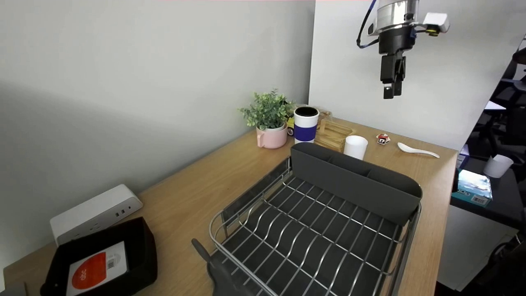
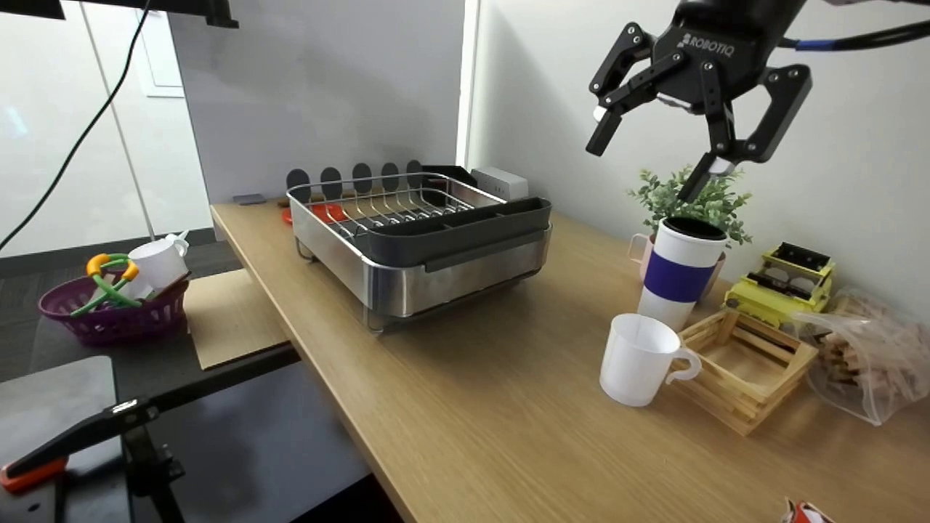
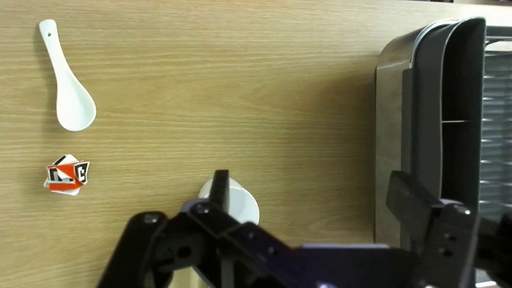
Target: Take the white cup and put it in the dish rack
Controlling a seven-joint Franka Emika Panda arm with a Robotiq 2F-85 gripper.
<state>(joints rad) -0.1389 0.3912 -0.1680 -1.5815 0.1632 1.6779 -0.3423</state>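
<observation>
Gripper (image 2: 645,165) hangs high above worktop (image 2: 465,407), out past caddy (image 1: 353,185) end of dish rack (image 1: 316,228), fingers (image 2: 604,133) spread wide apart. White cup (image 2: 633,367) stands upright on worktop off same end of dish rack, apart from it. White tumbler (image 2: 676,280) with blue band and wooden crate (image 2: 716,392) also off that end, toward wall (image 1: 164,102) side of dish rack; pink pot (image 1: 272,139) with plant (image 1: 268,111) there too. White spoon (image 1: 413,150) and red-and-white scrap (image 1: 382,139) lie farther from dish rack than cup does. Black tray (image 1: 144,253), red-and-white packet (image 1: 98,269) inside, and white power strip (image 1: 94,210) sit on dish rack's wall side, apart from it.
</observation>
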